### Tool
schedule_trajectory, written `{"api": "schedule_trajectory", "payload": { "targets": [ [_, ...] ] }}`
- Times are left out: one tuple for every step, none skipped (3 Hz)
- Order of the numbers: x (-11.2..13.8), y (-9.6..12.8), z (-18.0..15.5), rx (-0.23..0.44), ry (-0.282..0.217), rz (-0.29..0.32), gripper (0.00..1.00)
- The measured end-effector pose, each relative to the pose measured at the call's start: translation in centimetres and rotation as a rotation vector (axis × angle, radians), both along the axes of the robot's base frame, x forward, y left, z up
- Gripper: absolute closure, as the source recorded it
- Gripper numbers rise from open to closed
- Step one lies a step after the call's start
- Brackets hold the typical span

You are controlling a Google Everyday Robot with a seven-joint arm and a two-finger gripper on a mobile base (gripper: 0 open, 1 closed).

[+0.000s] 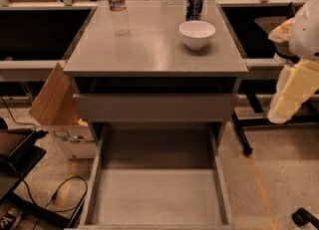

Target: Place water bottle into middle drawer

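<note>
The water bottle [117, 7], clear with a white cap and a pale label band, stands upright at the back left of the grey cabinet top [149, 55]. The middle drawer [158, 194] is pulled out wide below, and its flat floor is bare. My gripper [279, 112] hangs at the end of the white and cream arm at the right edge. It is beside the cabinet, well away from the bottle and to the right of the drawer. It holds nothing that I can see.
A blue soda can [194, 4] and a white bowl [197, 34] stand at the back right of the top. A drawer with a plain grey front [154, 107] sits above the open one. A cardboard box [60, 114] and cables [55, 194] lie on the floor at the left.
</note>
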State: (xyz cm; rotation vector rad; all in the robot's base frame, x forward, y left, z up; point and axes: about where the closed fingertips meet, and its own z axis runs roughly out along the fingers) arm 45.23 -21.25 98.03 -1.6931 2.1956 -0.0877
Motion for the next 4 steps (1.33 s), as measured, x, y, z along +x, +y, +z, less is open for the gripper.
{"api": "schedule_trajectory", "payload": {
  "targets": [
    [4.3, 1.0, 0.4, 0.122, -0.066, -0.002, 0.0],
    [11.7, 3.8, 1.1, 0.36, -0.173, -0.006, 0.0],
    [16.3, 6.8, 0.3, 0.573, -0.247, 0.011, 0.0],
    [21.5, 11.5, 1.6, 0.798, -0.409, 0.047, 0.0]
  ]
}}
